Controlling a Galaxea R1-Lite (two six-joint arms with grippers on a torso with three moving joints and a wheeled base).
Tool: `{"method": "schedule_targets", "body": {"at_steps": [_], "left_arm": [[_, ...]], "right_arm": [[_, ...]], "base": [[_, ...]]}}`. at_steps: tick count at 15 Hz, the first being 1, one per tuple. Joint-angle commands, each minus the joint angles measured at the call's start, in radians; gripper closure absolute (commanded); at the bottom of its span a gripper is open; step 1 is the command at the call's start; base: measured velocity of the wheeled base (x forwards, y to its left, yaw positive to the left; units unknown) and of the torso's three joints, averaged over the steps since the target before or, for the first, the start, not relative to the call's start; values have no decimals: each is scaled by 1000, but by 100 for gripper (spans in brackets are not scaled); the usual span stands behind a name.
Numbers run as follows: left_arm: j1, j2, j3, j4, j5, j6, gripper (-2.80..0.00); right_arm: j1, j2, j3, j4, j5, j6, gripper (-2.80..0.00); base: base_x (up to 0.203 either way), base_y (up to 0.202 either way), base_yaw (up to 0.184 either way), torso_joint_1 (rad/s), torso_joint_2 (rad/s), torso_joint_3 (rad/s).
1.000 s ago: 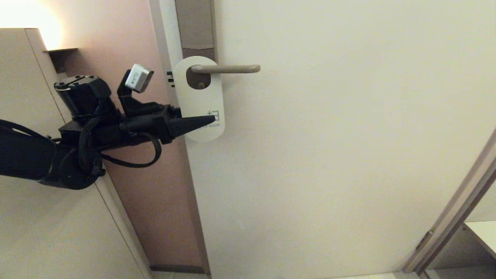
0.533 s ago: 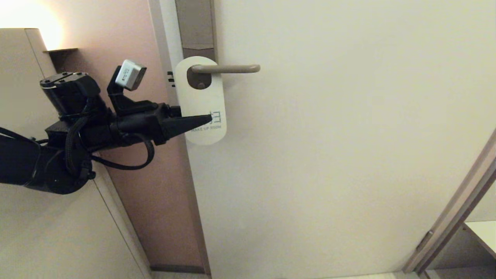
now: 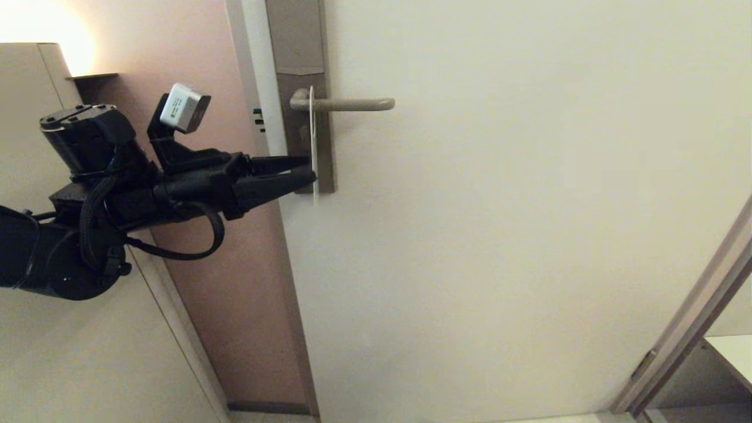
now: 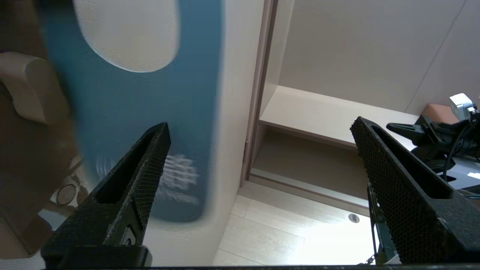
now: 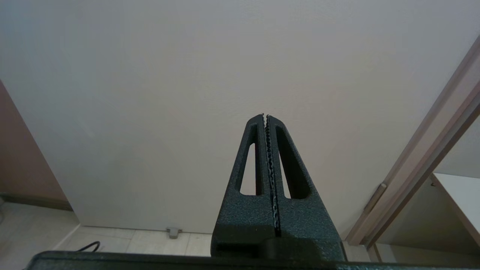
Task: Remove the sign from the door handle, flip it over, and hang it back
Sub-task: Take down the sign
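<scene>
The sign (image 3: 313,147) hangs on the door handle (image 3: 352,104), turned edge-on to the head camera so it shows only as a thin white strip. In the left wrist view its blue face (image 4: 142,112) is blurred and lies beside one finger (image 4: 150,161), with the lever's base (image 4: 22,86) next to it. My left gripper (image 3: 306,167) is open just left of the sign's lower half, its jaws wide apart and gripping nothing (image 4: 259,123). My right gripper (image 5: 264,115) is shut and empty, facing the plain door away from the handle.
A tall brown backplate (image 3: 299,59) sits behind the handle on the cream door (image 3: 499,205). A pinkish wall (image 3: 194,59) and door frame stand behind the left arm. An open shelf niche (image 4: 318,123) and light floor tiles (image 4: 281,232) lie to the right.
The sign has swung from flat, white face toward the head camera, to edge-on. The left arm has drawn back to the left and slightly up, its fingers now off the card.
</scene>
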Motion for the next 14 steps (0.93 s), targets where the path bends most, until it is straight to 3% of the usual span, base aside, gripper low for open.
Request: {"method": "schedule_targets", "body": {"at_steps": [1,14], "left_arm": [[2,8,0,-6,-5,-2,-280],[-3,-14,6,3,5,4,-280]], "right_arm": [[0,0,0,0,0,-2,0],[0,0,0,0,0,0,0]], "base": [[0,0,0,0,0,0],[0,0,0,0,0,0]]}}
